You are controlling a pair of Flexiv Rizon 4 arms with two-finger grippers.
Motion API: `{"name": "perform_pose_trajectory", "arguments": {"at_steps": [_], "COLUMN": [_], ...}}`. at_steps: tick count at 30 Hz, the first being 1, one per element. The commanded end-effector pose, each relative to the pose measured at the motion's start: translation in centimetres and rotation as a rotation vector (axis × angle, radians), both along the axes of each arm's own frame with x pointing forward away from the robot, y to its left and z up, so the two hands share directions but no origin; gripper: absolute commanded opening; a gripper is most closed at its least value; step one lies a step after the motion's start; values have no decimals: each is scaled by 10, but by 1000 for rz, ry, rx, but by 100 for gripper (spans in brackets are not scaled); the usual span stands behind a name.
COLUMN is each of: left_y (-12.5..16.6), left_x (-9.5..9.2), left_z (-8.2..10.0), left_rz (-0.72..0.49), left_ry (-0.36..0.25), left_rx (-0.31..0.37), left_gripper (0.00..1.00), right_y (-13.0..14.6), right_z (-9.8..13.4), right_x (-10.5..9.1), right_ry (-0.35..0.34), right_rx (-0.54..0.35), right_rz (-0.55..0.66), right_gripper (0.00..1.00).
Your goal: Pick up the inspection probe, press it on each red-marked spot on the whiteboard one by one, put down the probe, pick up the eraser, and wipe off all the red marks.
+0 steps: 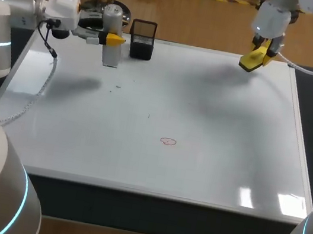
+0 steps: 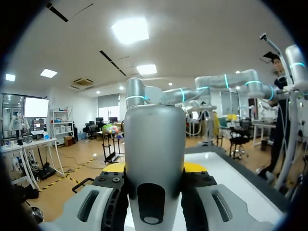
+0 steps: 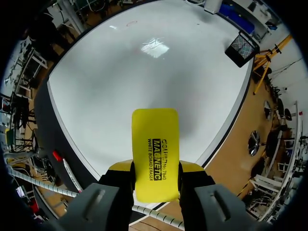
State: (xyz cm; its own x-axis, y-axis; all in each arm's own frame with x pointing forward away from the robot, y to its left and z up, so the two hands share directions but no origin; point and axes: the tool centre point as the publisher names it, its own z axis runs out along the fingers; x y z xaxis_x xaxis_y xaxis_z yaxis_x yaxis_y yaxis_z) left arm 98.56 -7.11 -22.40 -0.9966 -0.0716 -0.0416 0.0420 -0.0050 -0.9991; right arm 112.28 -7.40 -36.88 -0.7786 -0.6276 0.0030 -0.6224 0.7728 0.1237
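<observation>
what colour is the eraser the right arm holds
Yellow rectangular eraser with black print, clearest in right wrist view.

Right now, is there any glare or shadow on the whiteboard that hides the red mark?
Head view: glare patches sit near the front right corner of the whiteboard, soft shadows lie farther back, and the red mark is clear of both. Right wrist view: a bright reflection lies ahead of the eraser. Left wrist view: the probe blocks most of the board.
</observation>
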Motion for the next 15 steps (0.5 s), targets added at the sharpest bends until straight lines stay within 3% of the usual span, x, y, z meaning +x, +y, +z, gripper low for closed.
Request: {"name": "perform_pose_trajectory", "arguments": {"at_steps": [1, 8, 15], "left_y": [-7, -28, -52], "left_x": [-32, -85, -124], "left_z": [1, -6, -6], "left_rz": [2, -63, -128], "left_ry": [-14, 15, 23], "left_rx": [10, -15, -43], "left_gripper": [0, 0, 0], "right_y": [0, 0, 0], "right_z": [1, 1, 1], "right_x": [0, 0, 0], "right_ry": [0, 0, 0], "right_rx": [-4, -4, -4], "right_rz": [2, 2, 2], "right_gripper": [0, 0, 0]}}
